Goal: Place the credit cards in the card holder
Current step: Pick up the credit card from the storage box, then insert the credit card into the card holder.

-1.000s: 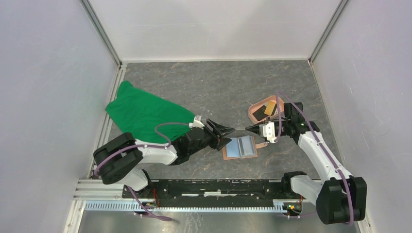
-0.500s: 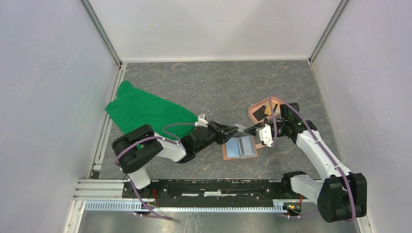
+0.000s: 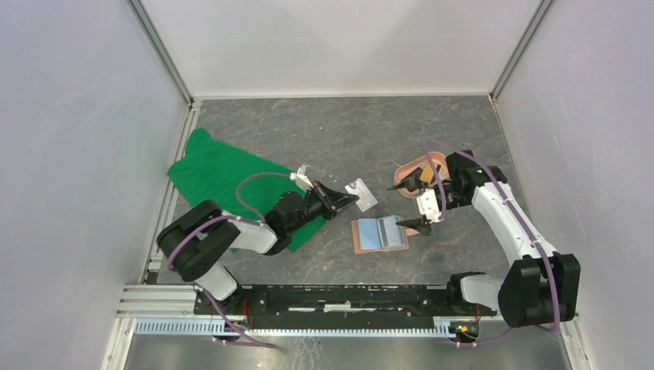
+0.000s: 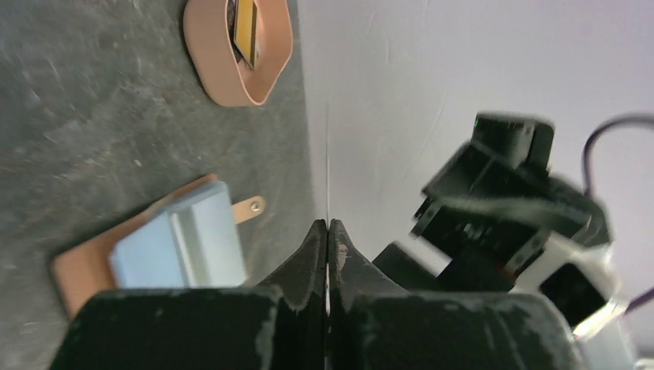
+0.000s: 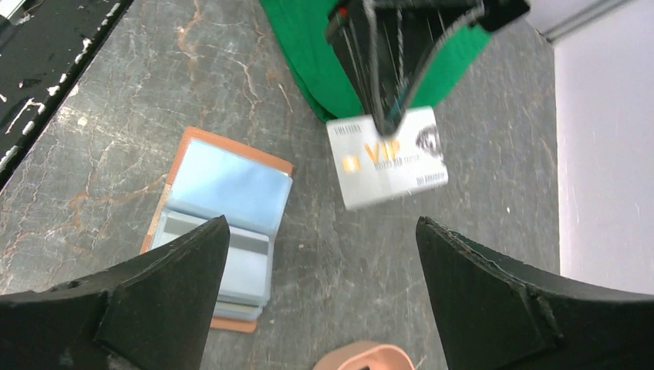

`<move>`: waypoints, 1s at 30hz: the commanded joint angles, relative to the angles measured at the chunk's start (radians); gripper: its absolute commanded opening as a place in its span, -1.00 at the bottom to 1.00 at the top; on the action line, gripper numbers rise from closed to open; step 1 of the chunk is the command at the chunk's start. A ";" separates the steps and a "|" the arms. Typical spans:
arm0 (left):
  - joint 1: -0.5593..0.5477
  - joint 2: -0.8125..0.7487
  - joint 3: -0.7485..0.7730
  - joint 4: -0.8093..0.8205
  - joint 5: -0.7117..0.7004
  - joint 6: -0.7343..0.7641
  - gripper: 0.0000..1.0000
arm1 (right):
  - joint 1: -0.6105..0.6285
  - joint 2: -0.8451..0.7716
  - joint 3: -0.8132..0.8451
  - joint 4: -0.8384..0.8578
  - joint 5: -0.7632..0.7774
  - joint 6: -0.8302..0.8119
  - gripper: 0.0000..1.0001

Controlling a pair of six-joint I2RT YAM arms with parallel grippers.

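Your left fingers (image 3: 341, 200) are pressed shut on a pale card (image 3: 361, 194), gripping it by one edge so that most of it sticks out past the tips. The card is held near the middle of the tabletop (image 3: 324, 131), just beyond the far edge of the card holder (image 3: 380, 233) and apart from it. From your right wrist the card's face shows gold "VIP" lettering, with the tips clamped on its upper edge. From your left wrist it is edge-on, a thin line rising from between the closed tips.

Your right fingers (image 3: 412, 223) are spread wide with nothing between them. One tip hangs over the right side of the card holder, and the other is near the left end of the tray (image 4: 202, 46).

The card holder lies open and flat, a little right of centre and toward the near edge. Its blue-grey pockets face up, and its snap tab (image 4: 251, 206) sticks out from one side.

The tray sits nearer the right edge, farther back than the card holder. It holds something yellow-orange (image 4: 247, 21) with a dark piece against it. A green cloth (image 3: 224, 177) lies along the left edge, reaching under your left arm.
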 commanded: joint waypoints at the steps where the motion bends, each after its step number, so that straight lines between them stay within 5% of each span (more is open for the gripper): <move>1: 0.066 -0.161 -0.039 -0.115 0.236 0.509 -0.97 | -0.062 0.028 0.100 -0.188 -0.017 -0.010 0.96; 6: 0.079 -0.300 0.019 -0.466 0.408 0.859 -0.96 | -0.061 -0.025 0.045 0.134 0.039 0.560 0.96; 8: 0.079 -0.296 0.029 -0.491 0.497 0.908 -0.97 | -0.042 -0.088 -0.045 0.398 0.172 0.910 0.96; 10: 0.079 -0.265 0.033 -0.480 0.559 0.909 -0.97 | -0.031 -0.165 -0.155 0.577 0.281 1.093 0.96; 15: 0.079 -0.113 0.049 -0.336 0.673 0.829 -0.96 | -0.032 -0.136 -0.218 0.588 0.283 1.129 0.81; 26: 0.079 0.226 0.114 0.023 0.811 0.509 -0.96 | 0.063 0.060 -0.198 0.579 0.382 1.183 -0.34; 30: 0.085 0.323 0.118 0.185 0.831 0.366 -0.96 | 0.087 0.136 -0.180 0.570 0.481 1.204 -0.59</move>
